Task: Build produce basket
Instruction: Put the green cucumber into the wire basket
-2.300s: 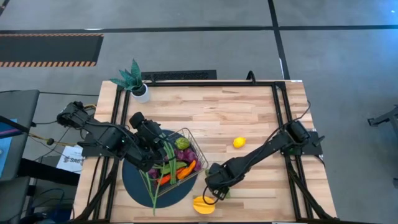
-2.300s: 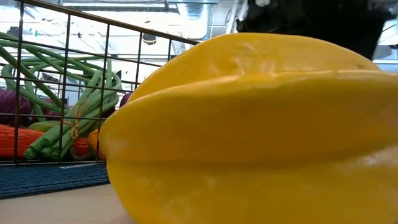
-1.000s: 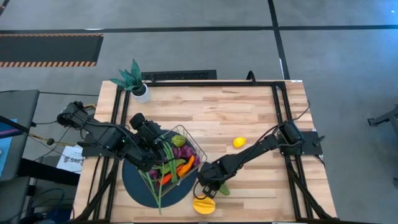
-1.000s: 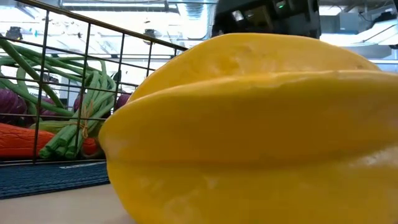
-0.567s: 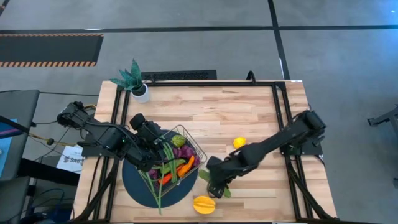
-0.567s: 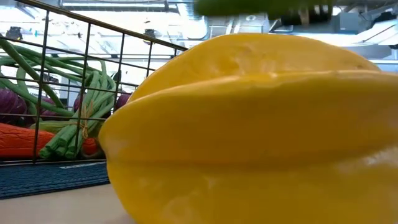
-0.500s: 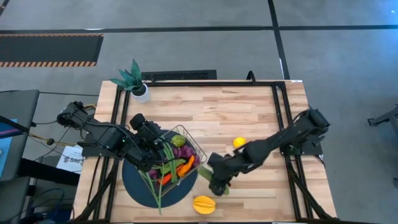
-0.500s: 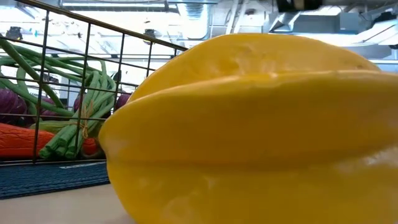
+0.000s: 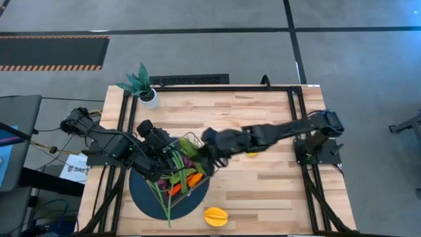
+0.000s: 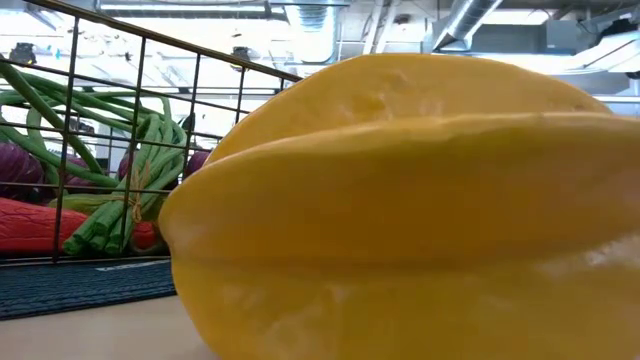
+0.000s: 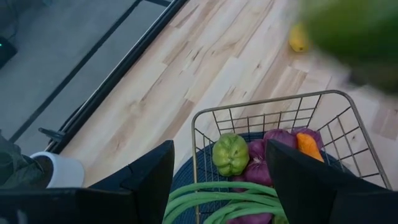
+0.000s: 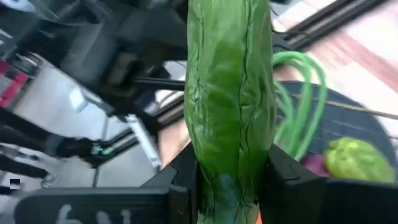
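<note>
The basket point(image 9: 186, 161), a shallow wire grid sitting on a dark round mat point(image 9: 146, 195), already holds long green beans point(image 11: 211, 199), a green pepper point(image 11: 231, 154), red onions point(image 11: 261, 163) and an orange pepper point(image 11: 308, 144). The right tool point(image 12: 231, 180) is clamped on a long, wrinkled green cucumber point(image 12: 230, 93), its arm stretched across the counter point(image 9: 263, 191) to the basket's edge. The left tool point(image 11: 217, 180) stands spread over the basket's other side, holding nothing. A yellow-orange fruit point(image 9: 215, 215) lies on the counter near the mat.
</note>
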You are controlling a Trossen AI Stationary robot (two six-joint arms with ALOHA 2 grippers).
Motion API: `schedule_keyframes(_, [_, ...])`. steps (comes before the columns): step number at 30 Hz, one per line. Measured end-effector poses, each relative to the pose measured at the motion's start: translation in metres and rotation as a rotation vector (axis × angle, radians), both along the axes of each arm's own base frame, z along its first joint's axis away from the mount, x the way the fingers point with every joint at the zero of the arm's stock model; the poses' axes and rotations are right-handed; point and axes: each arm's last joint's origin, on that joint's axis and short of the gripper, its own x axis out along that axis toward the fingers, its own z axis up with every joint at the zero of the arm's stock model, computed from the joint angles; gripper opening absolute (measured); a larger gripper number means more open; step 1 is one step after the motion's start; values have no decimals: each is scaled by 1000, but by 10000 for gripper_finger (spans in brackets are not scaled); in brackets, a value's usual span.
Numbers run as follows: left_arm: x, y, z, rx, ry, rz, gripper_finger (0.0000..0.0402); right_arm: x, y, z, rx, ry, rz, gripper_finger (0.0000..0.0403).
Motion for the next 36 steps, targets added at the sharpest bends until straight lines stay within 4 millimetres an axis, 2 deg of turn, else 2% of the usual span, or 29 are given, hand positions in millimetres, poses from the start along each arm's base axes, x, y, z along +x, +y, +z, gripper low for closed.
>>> schedule_keyframes(5, [-2, 1, -1, 21, 27, -10, 238, 33, -14, -31, 11, 84, 34, 106])
schedule_keyframes(13, [-11, 7, 4, 19, 99, 6, 238, 62, -22, -65, 30, 142, 59, 106])
schedule_keyframes(19, [-10, 8, 6, 29, 81, 3, 238, 60, -28, -71, 3, 206, 54, 106])
schedule_keyframes(21, [-6, 9, 10, 69, -1, 30, 238, 52, -29, -74, -19, 294, 54, 106])
schedule_keyframes(22, [-5, 10, 14, 77, -44, 45, 238, 48, -30, -81, -32, 358, 58, 106])
schedule_keyframes(24, [-10, 14, 16, 118, -19, 50, 238, 43, -33, -101, -63, 501, 47, 106])
schedule_keyframes(25, [-8, 13, 20, 114, -45, 46, 238, 41, -34, -102, -80, 528, 34, 106])
schedule_keyframes(27, [-8, 13, 25, 123, -62, 29, 238, 30, -38, -86, -94, 547, 8, 106])
schedule_keyframes(29, [-10, 14, 33, 134, -81, 23, 238, 25, -40, -78, -102, 551, -10, 106])
schedule_keyframes(33, [-12, 17, 44, 145, -104, 15, 238, 30, -38, -85, -112, 530, -2, 106])
schedule_keyframes(36, [-13, 17, 47, 147, -114, 15, 238, 35, -36, -69, -100, 410, 0, 106])
